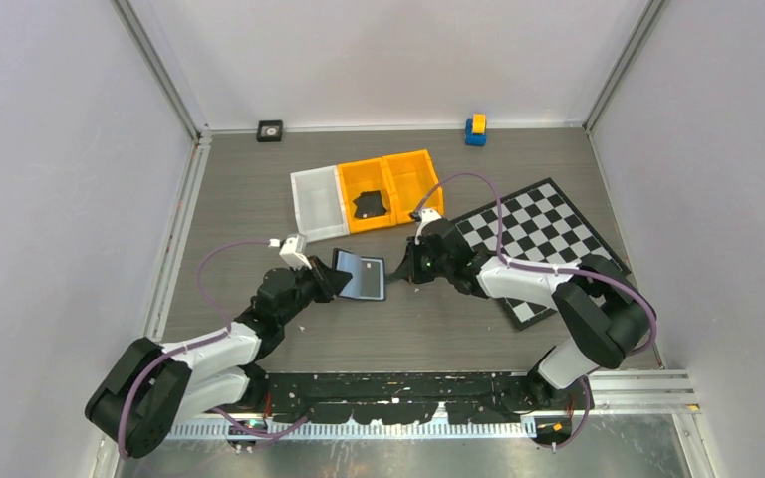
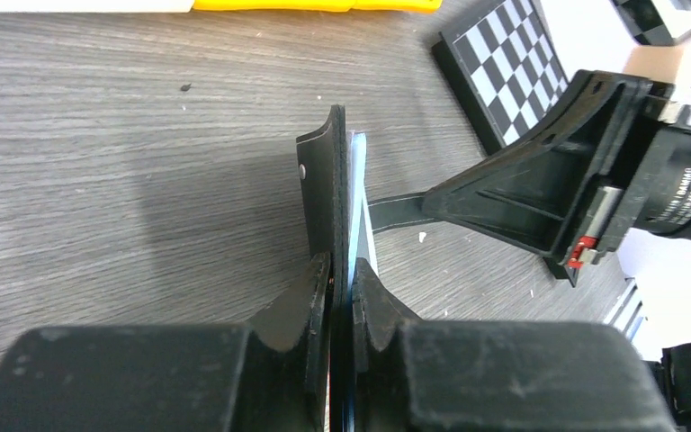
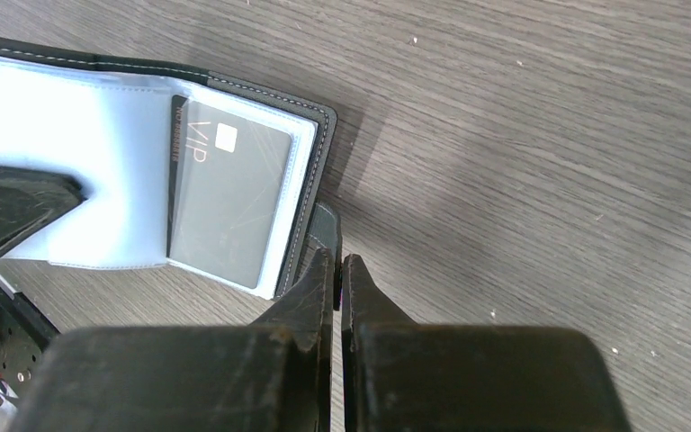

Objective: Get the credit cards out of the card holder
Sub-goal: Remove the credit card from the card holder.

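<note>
Pinching card holder [image 2: 331,180] edge, left hand [image 2: 340,274]

The black folding card holder [image 3: 81,117] looks like matt stitched leather. Its plastic sleeves shine over a smooth dark card [image 3: 225,207] — the grey tabletop [image 3: 549,135] shows wood grain.

The right gripper [image 3: 337,265] stood with its two black fingers pressed together at the lower centre, pinching the short strap tab [image 3: 326,225] of the card holder [image 3: 99,117]. The black holder was held open above the grey wood-grain table [image 3: 549,180], pale grey-blue panels up. A dark credit card [image 3: 225,202] marked "VIP", with a small pale chip, sat inside the clear sleeve nearest the tab. A black finger of the left gripper [image 3: 63,193] overlapped the holder's left panel.
</note>
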Robot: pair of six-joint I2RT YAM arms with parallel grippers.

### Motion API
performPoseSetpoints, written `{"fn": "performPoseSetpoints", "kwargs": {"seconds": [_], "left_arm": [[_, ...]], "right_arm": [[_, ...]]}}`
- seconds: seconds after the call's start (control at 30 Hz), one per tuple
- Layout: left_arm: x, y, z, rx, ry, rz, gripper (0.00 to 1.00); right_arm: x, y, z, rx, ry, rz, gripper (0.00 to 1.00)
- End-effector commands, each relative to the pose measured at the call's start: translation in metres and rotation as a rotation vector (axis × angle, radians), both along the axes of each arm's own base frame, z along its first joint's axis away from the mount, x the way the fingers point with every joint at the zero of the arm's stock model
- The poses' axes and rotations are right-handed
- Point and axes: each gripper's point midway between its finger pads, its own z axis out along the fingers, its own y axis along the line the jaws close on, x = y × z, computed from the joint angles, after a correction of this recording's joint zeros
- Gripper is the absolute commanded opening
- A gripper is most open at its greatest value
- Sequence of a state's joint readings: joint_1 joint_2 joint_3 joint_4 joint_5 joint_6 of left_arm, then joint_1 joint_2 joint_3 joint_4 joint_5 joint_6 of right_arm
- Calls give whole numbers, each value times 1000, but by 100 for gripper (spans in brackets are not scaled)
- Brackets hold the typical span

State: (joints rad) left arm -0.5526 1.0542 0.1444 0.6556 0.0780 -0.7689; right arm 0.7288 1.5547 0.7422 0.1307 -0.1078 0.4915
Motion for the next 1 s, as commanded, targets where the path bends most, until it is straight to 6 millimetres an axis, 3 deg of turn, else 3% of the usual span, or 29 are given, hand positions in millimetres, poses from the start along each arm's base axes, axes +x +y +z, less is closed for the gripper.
{"fn": "performPoseSetpoints", "kwargs": {"seconds": [0.0,0.23,0.33,0.53,0.97], "left_arm": [[10,-4,8,15,-36,2,11],[7,-7,2,5,-29,-18,12],[7,-3,2,2,-35,3,20],[11,16,-3,3,-4,121,98],[9,5,-15,105,89,37,98]], "right_arm": [[8,2,19,43,-66,-11,1],[8,2,11,28,-46,-20,1],[10,1,10,26,-47,-32,0],[12,-4,12,22,-62,-54,0],[11,-2,17,35,-76,-43,1]]}}
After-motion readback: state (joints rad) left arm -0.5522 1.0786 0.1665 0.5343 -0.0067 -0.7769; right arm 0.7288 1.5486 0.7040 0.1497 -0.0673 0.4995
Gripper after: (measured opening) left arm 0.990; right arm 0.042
